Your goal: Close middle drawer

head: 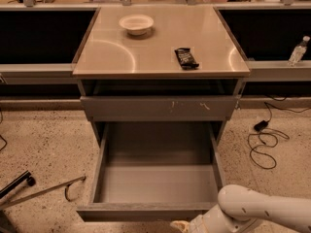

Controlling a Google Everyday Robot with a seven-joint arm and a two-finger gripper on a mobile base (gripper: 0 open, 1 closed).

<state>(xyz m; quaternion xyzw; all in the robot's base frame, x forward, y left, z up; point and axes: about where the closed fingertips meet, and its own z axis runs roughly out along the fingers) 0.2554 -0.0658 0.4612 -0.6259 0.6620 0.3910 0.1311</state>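
The middle drawer [158,181] is pulled far out of the grey cabinet, and its grey box interior is empty. Its front panel [141,211] faces me near the bottom edge of the view. Above it is the drawer front with pale scratch marks [160,108], which is closed. The lowest front is hidden under the open drawer. My white arm [257,212] comes in from the bottom right. My gripper [178,225] shows only as a pale tip at the bottom edge, just below the right part of the drawer's front panel.
A white bowl [136,23] and a black bar [186,57] lie on the cabinet top [112,52]. A water bottle [298,50] stands on the ledge at right. Black cables [265,142] lie on the floor to the right. A metal rod [41,192] lies on the floor to the left.
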